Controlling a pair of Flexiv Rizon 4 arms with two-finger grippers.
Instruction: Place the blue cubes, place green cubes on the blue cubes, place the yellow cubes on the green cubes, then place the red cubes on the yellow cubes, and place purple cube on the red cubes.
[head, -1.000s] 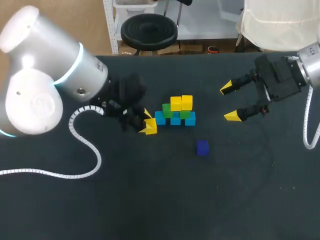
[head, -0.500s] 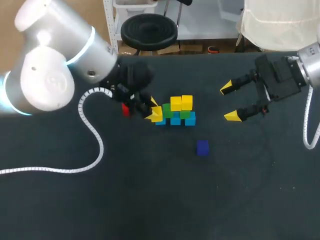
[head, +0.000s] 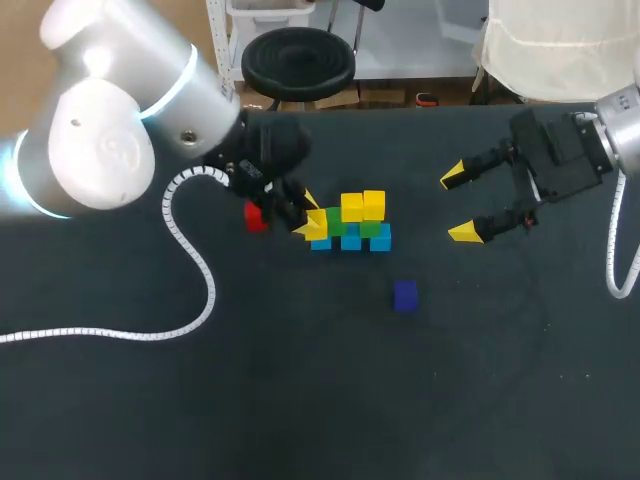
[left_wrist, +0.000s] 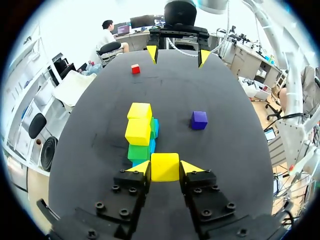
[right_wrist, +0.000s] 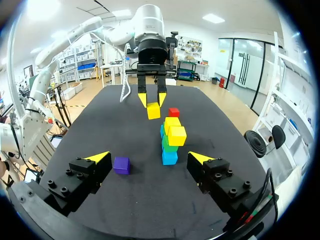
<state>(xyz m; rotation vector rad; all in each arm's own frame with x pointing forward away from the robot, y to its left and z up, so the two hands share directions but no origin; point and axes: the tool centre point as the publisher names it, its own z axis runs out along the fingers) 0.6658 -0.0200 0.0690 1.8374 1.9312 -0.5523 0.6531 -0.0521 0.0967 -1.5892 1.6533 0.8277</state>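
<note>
A stack stands mid-table: three blue cubes (head: 351, 241) in a row, green cubes (head: 336, 224) on them, two yellow cubes (head: 362, 206) on top. My left gripper (head: 313, 224) hovers at the stack's left end, shut on a third yellow cube (left_wrist: 165, 166), just before the green cube (left_wrist: 138, 151). A red cube (head: 255, 217) lies left of the stack. The purple cube (head: 405, 295) sits in front of it. My right gripper (head: 461, 205) hangs open to the right, nothing between its fingers. Ahead of that right gripper (right_wrist: 148, 157) stands the stack (right_wrist: 169, 145), with the purple cube (right_wrist: 121, 165) beside it.
A white coiled cable (head: 190, 290) from my left arm lies across the left part of the table. A second red cube (left_wrist: 135, 69) shows near the far edge in the left wrist view. Dark table surface (head: 300, 400) stretches in front of the stack.
My left arm has swung up and to the right, bringing the yellow cube to the stack's left end. The red cube behind it came into view. The right arm has stayed still.
</note>
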